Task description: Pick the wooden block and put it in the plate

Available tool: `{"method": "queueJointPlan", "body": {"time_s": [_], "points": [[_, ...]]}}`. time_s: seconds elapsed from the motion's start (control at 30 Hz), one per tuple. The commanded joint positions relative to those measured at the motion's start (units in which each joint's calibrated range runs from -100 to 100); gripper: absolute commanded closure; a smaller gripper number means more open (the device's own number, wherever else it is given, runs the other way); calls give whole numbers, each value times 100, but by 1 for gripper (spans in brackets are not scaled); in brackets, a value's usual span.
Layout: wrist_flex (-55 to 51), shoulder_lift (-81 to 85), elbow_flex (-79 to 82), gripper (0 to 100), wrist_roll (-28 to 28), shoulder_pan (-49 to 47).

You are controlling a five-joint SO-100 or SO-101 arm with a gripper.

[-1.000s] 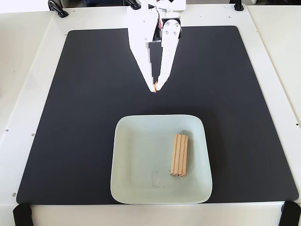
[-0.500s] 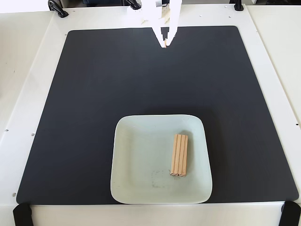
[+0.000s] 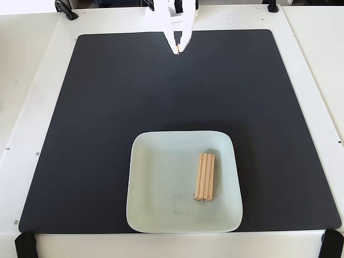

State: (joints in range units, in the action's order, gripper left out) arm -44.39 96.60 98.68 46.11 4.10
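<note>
We find the wooden block [image 3: 205, 176] lying flat inside the plate [image 3: 156, 183], on the right half of its floor as the fixed view shows it, close to the right rim but clear of it. Its long axis runs up and down the picture — roughly along the line from the arm's base toward the near edge of the desk [image 3: 32, 97]. The plate itself sits on the black mat [image 3: 97, 118], near the mat's lower edge.

The gripper [image 3: 178, 49] is at the far end of the mat, top centre of the view, well apart from both plate and block. Its jaws are drawn together to a narrow point with nothing between them; we see no gap. The block lies straight down the picture from the jaws and a little to the right.

We judge the placing done — the block is in the plate and the arm stands clear, so no further reach seems called for.
</note>
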Motion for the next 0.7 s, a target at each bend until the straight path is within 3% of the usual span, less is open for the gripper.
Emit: {"method": "queueJointPlan", "body": {"time_s": [0.0,0.4,0.67], "points": [[-745,213,69,99,12,60],[-3308,213,78,99,34,564],[-3422,196,69,99,12,205]]}}
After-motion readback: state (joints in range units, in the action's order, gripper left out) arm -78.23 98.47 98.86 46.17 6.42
